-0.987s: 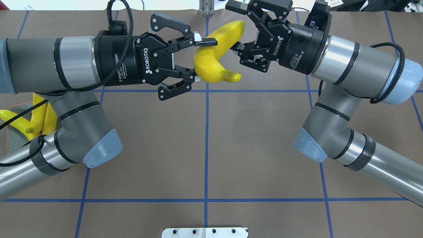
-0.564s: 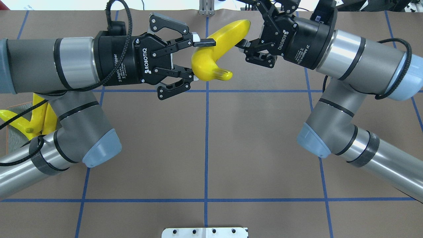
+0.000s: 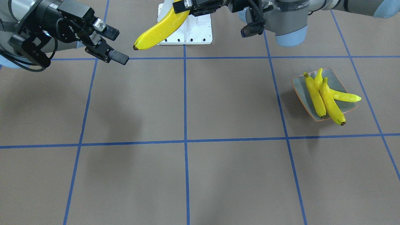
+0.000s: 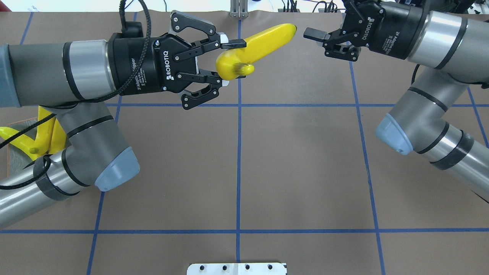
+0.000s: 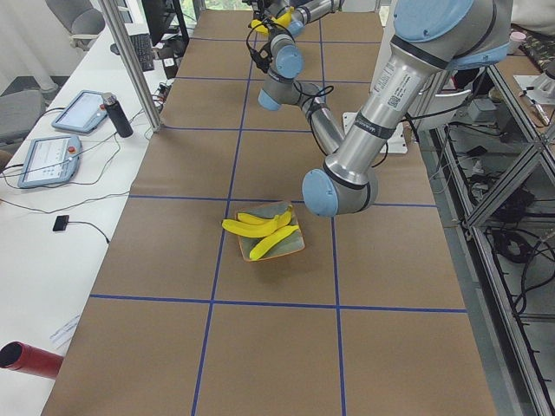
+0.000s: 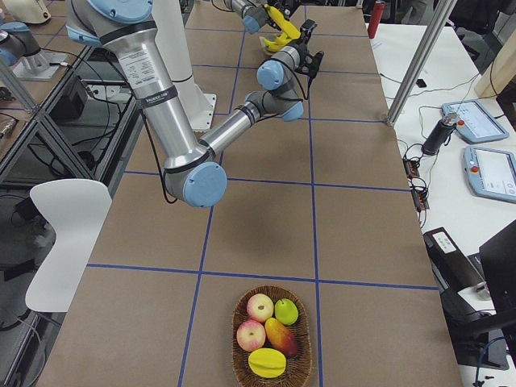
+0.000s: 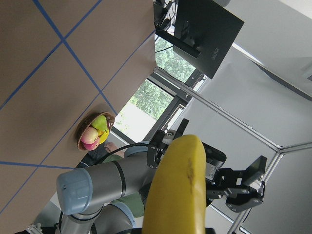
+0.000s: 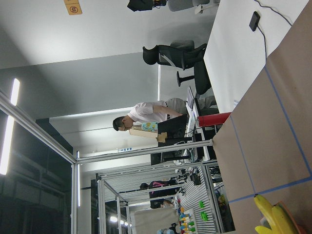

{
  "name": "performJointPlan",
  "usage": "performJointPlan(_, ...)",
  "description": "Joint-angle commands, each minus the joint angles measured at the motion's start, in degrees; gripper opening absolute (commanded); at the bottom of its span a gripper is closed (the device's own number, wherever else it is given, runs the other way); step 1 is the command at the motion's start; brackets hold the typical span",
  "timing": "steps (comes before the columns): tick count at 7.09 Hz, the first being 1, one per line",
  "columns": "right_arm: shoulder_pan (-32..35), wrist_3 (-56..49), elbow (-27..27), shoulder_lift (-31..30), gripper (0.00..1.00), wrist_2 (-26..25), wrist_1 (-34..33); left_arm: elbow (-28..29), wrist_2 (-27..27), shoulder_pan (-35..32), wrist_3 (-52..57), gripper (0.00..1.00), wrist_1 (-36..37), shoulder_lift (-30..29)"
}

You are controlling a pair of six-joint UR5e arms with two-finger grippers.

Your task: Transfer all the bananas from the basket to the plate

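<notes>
L gripper: fingers clenched on one end of a banana, held in the air above the tabletop. The banana's free tip points away from these fingers, toward the R gripper.

R gripper: fingers released and spread, nothing between them. They are near the banana tip, with a clear gap.

Plate: on the tabletop, well apart from both sets of fingers, on the L arm's side. Three bananas lie on it, touching, with ends past the rim.

Basket: far from all fingers, R end of the tabletop. Contains assorted fruit.
</notes>
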Motion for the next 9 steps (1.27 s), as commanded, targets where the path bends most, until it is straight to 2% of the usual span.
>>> performJointPlan(1,6.89,-0.62,-2.96,-0.87,1.00,9.76,-0.08,0.06,0.27,-0.09,-0.12,0.00,0.00,0.01)
performJointPlan(2,11.02,-0.97,-4.81,-0.87,1.00,14.78,-0.51,0.06,0.09,-0.09,1.09,0.00,-0.26,0.27)
performJointPlan(3,14.89,-6.54,-6.48,-0.96,1.00,20.66,-4.00,-0.20,0.01,-0.01,10.76,0.00,-1.31,2.62)
performJointPlan(5,22.27,-22.25,-6.85,-1.13,1.00,29.12,-18.90,-0.03,-1.31,-0.27,29.41,0.00,-0.45,6.94)
performJointPlan(6,25.01,-29.72,-6.76,-1.05,1.00,31.33,-27.15,-0.37,-5.49,-1.57,43.94,0.00,2.69,9.39)
performJointPlan(7,26.43,-35.37,-6.59,-1.05,1.00,31.53,-33.67,-0.55,-10.75,-6.11,51.57,0.00,7.77,10.72)
performJointPlan(9,29.41,-49.05,-6.94,-1.48,0.99,31.36,-46.15,-0.29,-26.90,-19.89,66.41,0.00,18.67,10.82)
